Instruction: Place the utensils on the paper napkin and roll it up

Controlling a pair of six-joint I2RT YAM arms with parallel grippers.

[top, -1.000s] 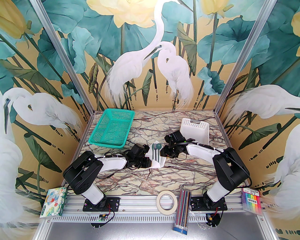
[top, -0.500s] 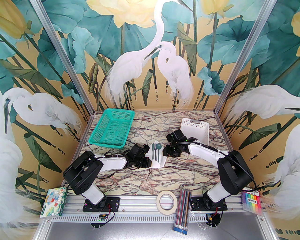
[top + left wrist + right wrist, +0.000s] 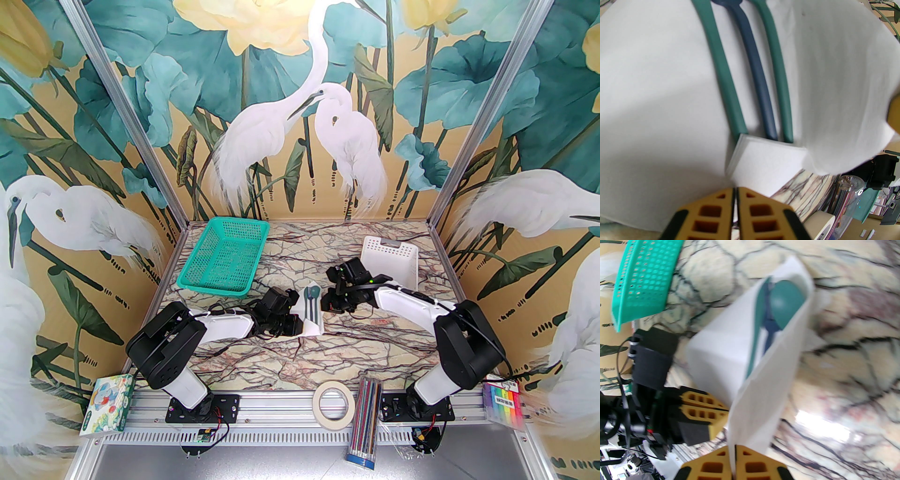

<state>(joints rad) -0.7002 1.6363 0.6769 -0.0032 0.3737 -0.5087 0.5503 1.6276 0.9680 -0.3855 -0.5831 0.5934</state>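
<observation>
The paper napkin (image 3: 312, 327) lies mid-table, both sides lifted into a trough. The utensils (image 3: 311, 302) rest inside it. In the left wrist view their handles run side by side: two green ones (image 3: 721, 77) and a dark blue one (image 3: 757, 75) between them, ends tucked under a folded napkin corner (image 3: 764, 155). The green spoon bowl (image 3: 785, 301) shows at the far end. My left gripper (image 3: 735, 199) is shut on the napkin's (image 3: 646, 105) left edge. My right gripper (image 3: 734, 458) is shut on the raised right edge of the napkin (image 3: 764, 392).
A teal mesh basket (image 3: 222, 262) sits at the back left and a white perforated basket (image 3: 391, 260) at the back right. Along the near rail lie a tape roll (image 3: 333, 403), a pencil bundle (image 3: 367, 429), a marker pack (image 3: 504, 403) and a picture box (image 3: 107, 405).
My right gripper shut on the napkin's right edge and moved left, lifting that side up beside the utensils. The left arm has held still.
</observation>
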